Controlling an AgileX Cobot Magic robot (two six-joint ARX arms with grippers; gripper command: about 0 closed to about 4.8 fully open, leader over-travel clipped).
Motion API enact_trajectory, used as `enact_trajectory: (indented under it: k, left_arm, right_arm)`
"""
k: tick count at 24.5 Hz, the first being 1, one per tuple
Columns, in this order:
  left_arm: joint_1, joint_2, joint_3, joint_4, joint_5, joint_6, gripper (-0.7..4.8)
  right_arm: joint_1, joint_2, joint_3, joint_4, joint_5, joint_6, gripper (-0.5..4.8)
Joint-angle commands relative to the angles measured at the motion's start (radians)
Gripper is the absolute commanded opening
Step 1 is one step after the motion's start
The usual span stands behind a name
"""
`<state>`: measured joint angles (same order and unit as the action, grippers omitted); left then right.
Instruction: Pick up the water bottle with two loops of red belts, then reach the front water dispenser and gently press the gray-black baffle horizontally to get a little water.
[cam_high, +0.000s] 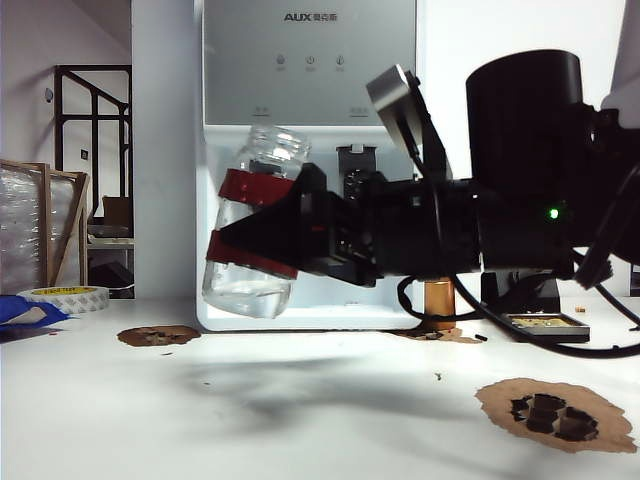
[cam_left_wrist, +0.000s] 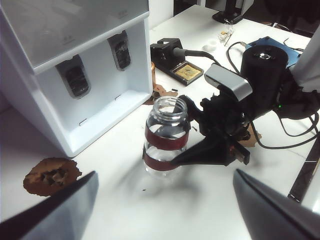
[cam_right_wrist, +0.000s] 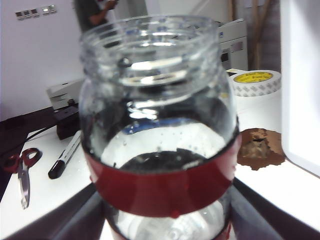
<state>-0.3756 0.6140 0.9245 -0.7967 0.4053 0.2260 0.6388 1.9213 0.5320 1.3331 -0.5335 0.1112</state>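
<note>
The water bottle (cam_high: 255, 225), a clear glass jar with two dark-red bands, hangs tilted above the table in front of the white water dispenser (cam_high: 310, 60). My right gripper (cam_high: 262, 235) reaches in from the right and is shut on the bottle's body between the bands; the right wrist view shows this gripper (cam_right_wrist: 167, 220) and the bottle (cam_right_wrist: 160, 125). In the left wrist view the bottle (cam_left_wrist: 166, 135) stands apart from the gray-black baffle (cam_left_wrist: 77, 80), and its twin paddle (cam_left_wrist: 121, 52) is beside that. My left gripper (cam_left_wrist: 165, 210) is open and empty, well short of the bottle.
A copper cylinder (cam_high: 438, 300) and a soldering stand (cam_high: 545, 322) with cables sit right of the dispenser. Brown scorched patches (cam_high: 158, 336) (cam_high: 555, 415) mark the table. A tape roll (cam_high: 65, 297) lies at the left. Scissors (cam_right_wrist: 20, 170) and a marker (cam_right_wrist: 62, 162) lie beyond.
</note>
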Motion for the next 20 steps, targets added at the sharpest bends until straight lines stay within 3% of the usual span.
enact_trajectory:
  k: [1,20]
  left_arm:
    - [-0.001,0.002,0.005,0.007,0.003,0.005,4.33]
    - [-0.001,0.002,0.005,-0.006,0.003,0.005,4.33]
  right_arm:
    - [0.002,-0.011,0.002,-0.038,-0.02,-0.042,2.25]
    - [0.002,-0.011,-0.015,-0.197,0.067,-0.203,2.24]
